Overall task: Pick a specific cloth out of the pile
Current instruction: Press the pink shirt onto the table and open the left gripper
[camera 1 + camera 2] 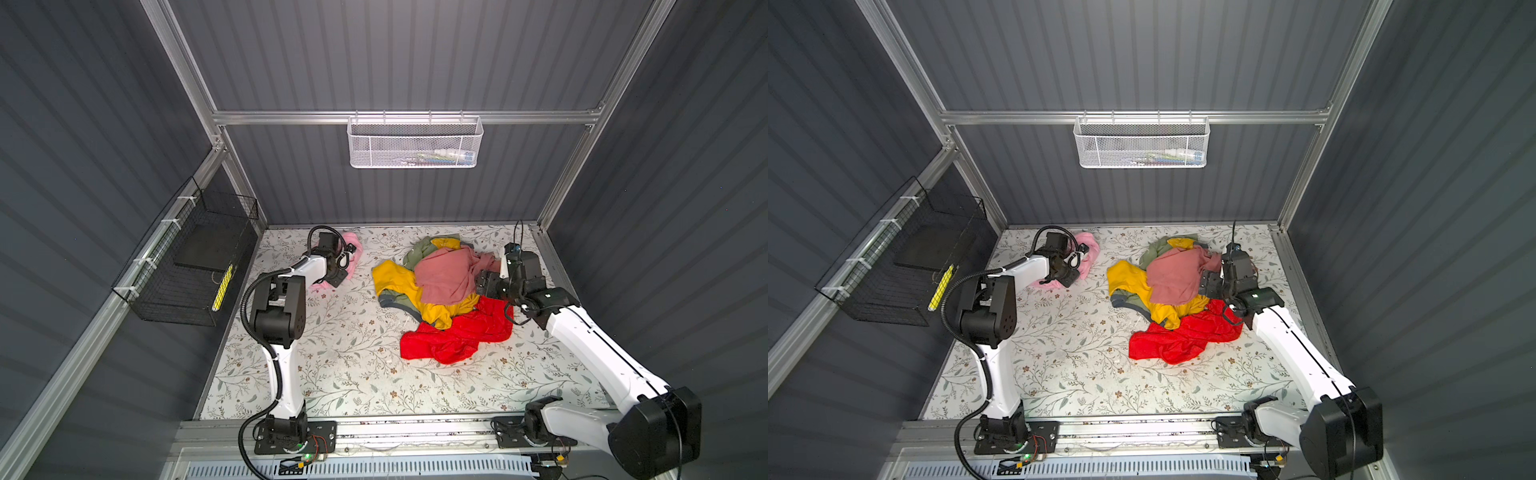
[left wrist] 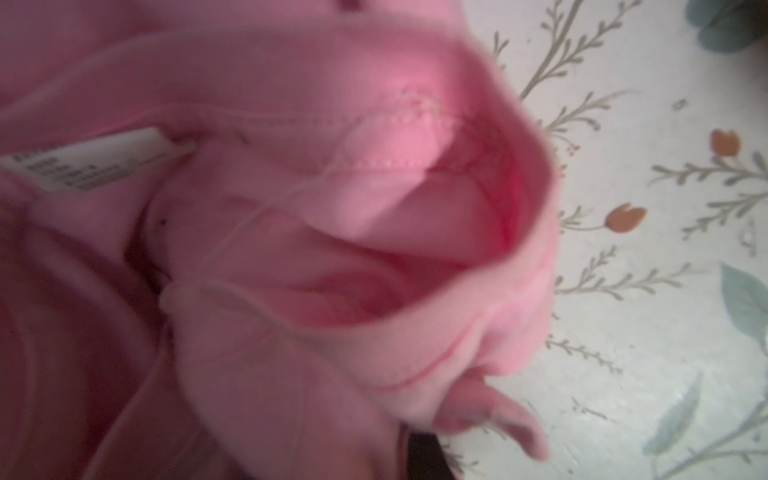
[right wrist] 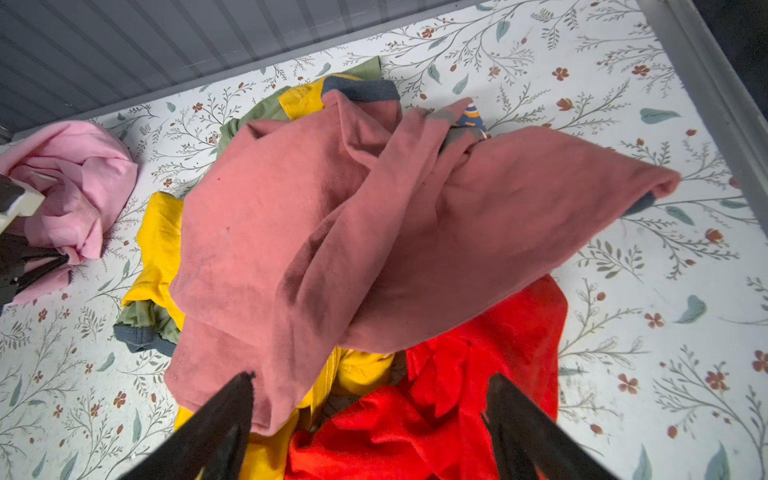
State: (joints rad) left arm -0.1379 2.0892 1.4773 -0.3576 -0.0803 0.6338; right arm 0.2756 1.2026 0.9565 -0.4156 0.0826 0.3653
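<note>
Left hand (image 1: 338, 270): reaching down at the far left of the bench and clenching on the cloth
Cloth (image 1: 352, 242): lying crumpled directly under and around the left hand, with light pink folds peeking out past it on the far and near sides in both top views (image 1: 1089, 244); sitting well apart from the pile
Grip: in the left wrist view the cloth (image 2: 291, 249) is filling most of the frame, its folds bunching to a pinch beside a dark sliver at the frame edge
Tag (image 2: 87, 162): white, sticking out of a seam, its print too blurred for reading
Bench (image 1: 353, 365): showing its bare floral surface between the cloth and the pile
Pile (image 1: 432, 309): lying right of centre, with a dusty salmon cloth (image 1: 446, 274) draping on top, a yellow garment (image 1: 392, 276) and an olive one (image 1: 419, 249) under it, and a red garment (image 1: 457, 336) spreading out on the near side
Right hand (image 3: 370, 415): hanging released with jaws standing wide at the pile's right edge, just over the salmon cloth and the red garment, gripping nothing
Hidden: the left hand's fingers are being covered by its own wrist in the top views and cut off in the wrist view; the middle of the cloth is lying out of sight beneath it
</note>
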